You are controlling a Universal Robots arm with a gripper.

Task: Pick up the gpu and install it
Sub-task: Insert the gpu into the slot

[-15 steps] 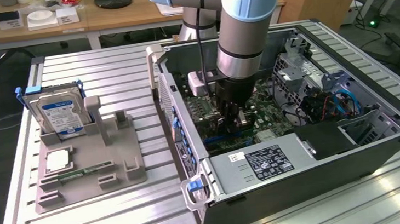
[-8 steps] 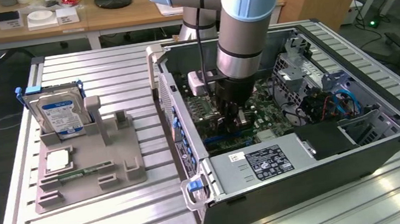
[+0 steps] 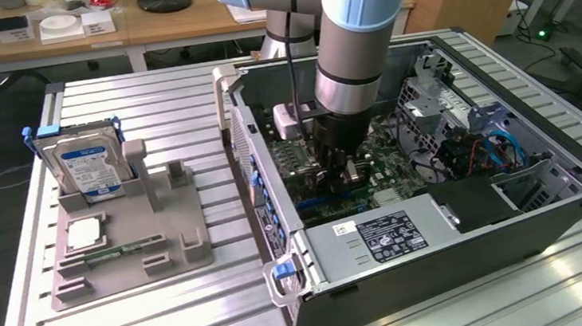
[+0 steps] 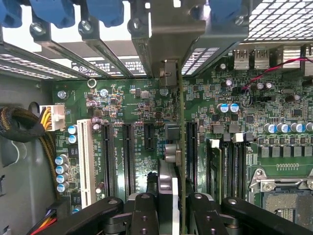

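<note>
Closest to the wrist camera, the gripper (image 4: 168,208) is clamping the gpu (image 4: 169,182) between its two black fingers (image 4: 143,211), one pressing on each face, so you are holding the card rather than reaching for it. You are seeing the card edge-on: it is standing upright on its long edge and running straight away from the fingers. Take the long black expansion slot (image 4: 190,152) as your reference. The card's long axis is lying parallel to that slot, and its lower edge is sitting just beside the slot, on the side facing away from the memory slots (image 4: 226,164). You cannot tell whether the edge connector is touching the motherboard (image 4: 274,110) or hovering just above it, because the card's own body is hiding that line. So what you are judging is the sideways offset between card and slot, not the angle, which is looking true already. Beyond the far end of the slot, the pale metal end bracket (image 4: 171,36) is standing against the rear wall of the case, among the slot covers with blue clips (image 4: 63,12). In the exterior view, the gripper (image 3: 342,176) is reaching down into the open computer case (image 3: 552,214), right over the slot area, with the arm (image 3: 350,53) coming down steeply from above.
</note>
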